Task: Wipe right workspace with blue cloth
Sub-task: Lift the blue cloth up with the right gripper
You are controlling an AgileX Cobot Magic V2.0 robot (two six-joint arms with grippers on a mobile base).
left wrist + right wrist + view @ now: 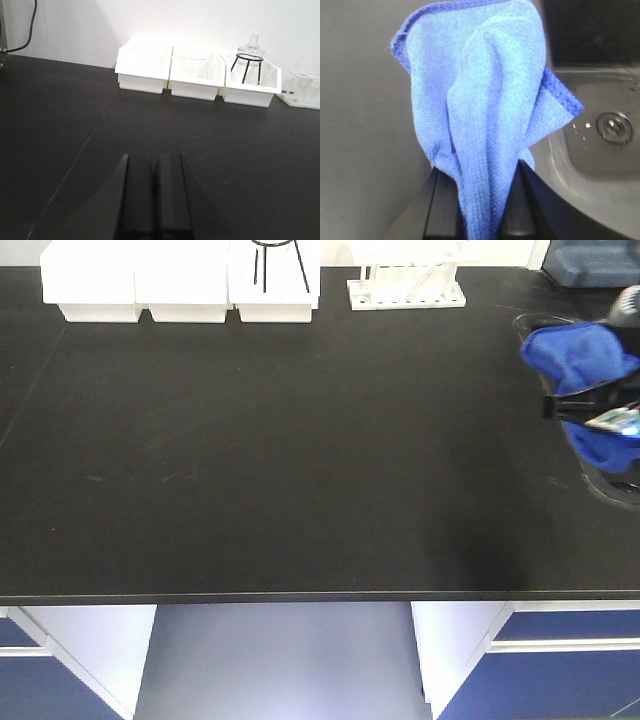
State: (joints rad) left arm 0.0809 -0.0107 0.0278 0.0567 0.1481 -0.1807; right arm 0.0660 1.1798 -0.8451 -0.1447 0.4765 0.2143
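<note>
The blue cloth (485, 100) hangs clamped in the right gripper (477, 210), whose dark fingers (436, 210) show only at the bottom of the right wrist view; their tips are covered by the fabric, which bunches into a narrow fold between them and spreads wide above. Past the cloth's right edge lies the grey sink basin (600, 170) with its round drain (615, 127) and a few bright specks beside it; the basin is cut off by the frame. In the front view the cloth appears at the far right border, off the surface and over the sink's rim, with the arm holding it mostly out of frame, so how high it hangs cannot be told. The black benchtop (280, 460) spreads to the left of it, marked with faint scuffs. Along its back edge stand three white bins (180, 285), cropped at the top, and a clear rack (405, 290) whose contents are too washed out to make out. The left wrist view shows a glass flask (250, 47) on a black wire stand in the rightmost bin. The left gripper (153, 160) sits well above the benchtop, its two fingers pressed together with nothing between them, their bases cut off by the lower edge.
</note>
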